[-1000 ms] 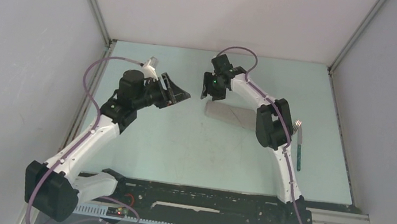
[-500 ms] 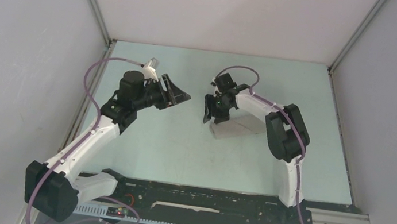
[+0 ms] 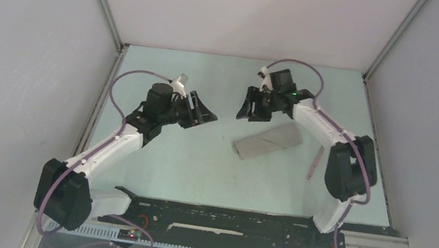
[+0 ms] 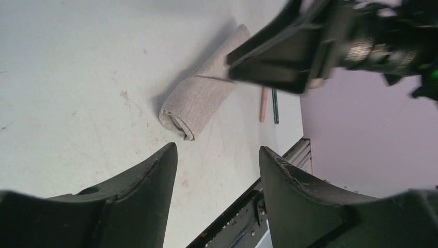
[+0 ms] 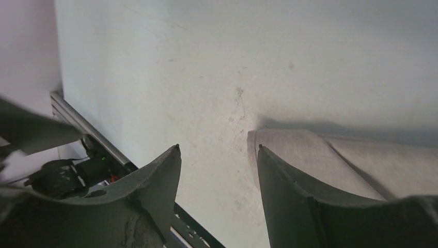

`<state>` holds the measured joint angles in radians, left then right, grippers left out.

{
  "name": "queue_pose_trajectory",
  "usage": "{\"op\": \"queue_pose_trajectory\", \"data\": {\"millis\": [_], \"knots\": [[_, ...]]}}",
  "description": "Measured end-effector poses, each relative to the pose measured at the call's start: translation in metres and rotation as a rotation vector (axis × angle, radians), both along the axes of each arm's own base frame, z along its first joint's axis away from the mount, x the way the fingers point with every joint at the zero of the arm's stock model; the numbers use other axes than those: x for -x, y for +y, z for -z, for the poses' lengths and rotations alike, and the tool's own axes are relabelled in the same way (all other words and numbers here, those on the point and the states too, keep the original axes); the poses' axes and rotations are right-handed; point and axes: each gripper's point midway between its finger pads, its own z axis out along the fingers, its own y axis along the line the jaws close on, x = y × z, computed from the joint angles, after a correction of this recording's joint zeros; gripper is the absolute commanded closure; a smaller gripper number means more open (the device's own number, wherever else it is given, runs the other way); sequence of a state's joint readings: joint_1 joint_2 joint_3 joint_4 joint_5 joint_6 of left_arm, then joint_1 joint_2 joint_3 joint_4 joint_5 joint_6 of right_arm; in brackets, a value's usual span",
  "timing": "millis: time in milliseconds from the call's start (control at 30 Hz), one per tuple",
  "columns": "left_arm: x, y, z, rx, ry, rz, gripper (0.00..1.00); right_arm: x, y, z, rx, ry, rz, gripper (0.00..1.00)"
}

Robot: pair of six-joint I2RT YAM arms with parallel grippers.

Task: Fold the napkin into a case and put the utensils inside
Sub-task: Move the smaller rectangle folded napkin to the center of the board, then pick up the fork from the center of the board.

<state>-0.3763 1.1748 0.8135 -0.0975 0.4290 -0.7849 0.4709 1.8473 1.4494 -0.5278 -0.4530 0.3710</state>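
Looking out from my bases, the bare bench (image 3: pixel 198 166) comes first, then the utensils (image 3: pixel 314 162) over on my right: a pale pink handle (image 4: pixel 264 103) and a dark teal handle (image 4: pixel 275 106) lying side by side, flat on the bench and outside the cloth. Left of them, with a gap between, the case (image 3: pixel 268 141) lies as a narrow taupe-grey fold. It slants from its near-left end to its far-right end, with loose layers showing at the near end. Further out, my left tool (image 3: pixel 204 115) hangs off to the left of it, fingers spread wide, gripping nothing. Farthest, my right tool (image 3: pixel 245 111) hovers above the bench just beyond the case's left end, also spread wide and empty, clear of the cloth.
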Motion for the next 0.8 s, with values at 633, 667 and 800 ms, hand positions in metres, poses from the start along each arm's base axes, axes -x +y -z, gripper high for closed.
{"op": "queue_pose_trajectory", "data": {"millis": [633,667,800], "knots": [[0.066,-0.068,-0.007,0.032,-0.013,0.289,0.33,0.028,-0.298,0.007,0.349,0.187,0.892,0.52],[0.068,-0.068,-0.011,0.038,-0.027,0.297,0.33,0.029,-0.301,0.012,0.361,0.203,0.898,0.54],[0.073,-0.066,-0.022,0.045,-0.068,0.314,0.33,0.031,-0.308,0.044,0.419,0.304,0.899,0.54]]}}
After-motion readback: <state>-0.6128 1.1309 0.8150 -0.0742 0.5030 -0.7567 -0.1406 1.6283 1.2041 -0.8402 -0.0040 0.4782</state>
